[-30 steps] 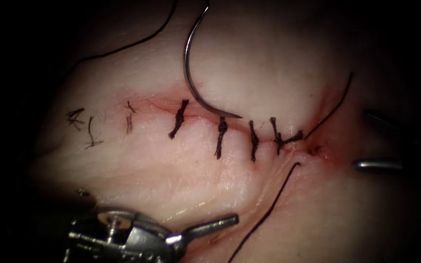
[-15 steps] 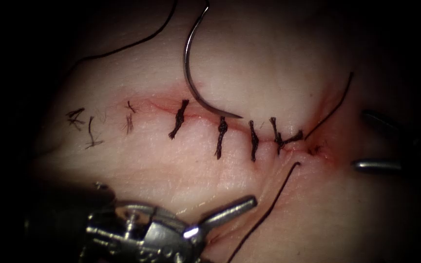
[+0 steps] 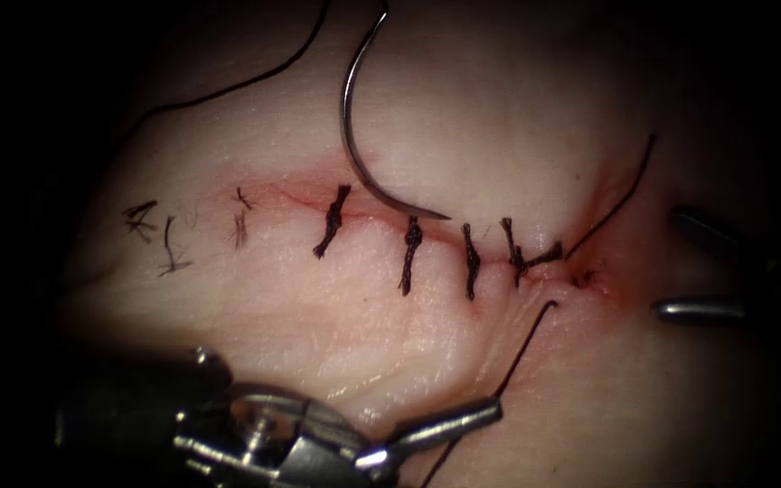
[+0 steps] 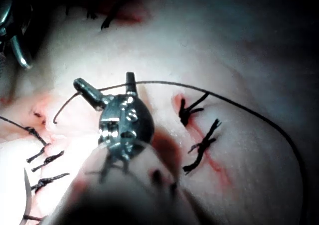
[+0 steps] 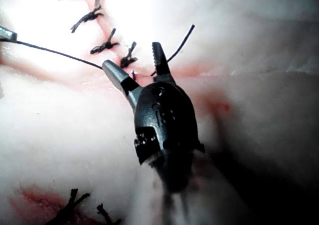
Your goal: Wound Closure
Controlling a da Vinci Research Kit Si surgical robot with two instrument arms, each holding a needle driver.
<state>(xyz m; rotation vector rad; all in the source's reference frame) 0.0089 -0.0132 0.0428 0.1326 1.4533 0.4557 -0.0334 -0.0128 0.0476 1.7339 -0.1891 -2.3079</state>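
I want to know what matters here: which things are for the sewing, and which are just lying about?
For the job: needle, loose on the tissue above the cut; thread; left tool and right tool, fingers open, empty.
Lying about: cut ends of thread; red fluid.

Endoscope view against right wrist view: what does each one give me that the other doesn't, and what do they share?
Endoscope: the curved needle lying free on the tissue, apparently not in it, its point beside the cut; the left tool, holding nothing. Right wrist: the toothed inner face of a jaw of the right tool, jaws open and empty. Both: the right tool, the stitches and a loose thread end.
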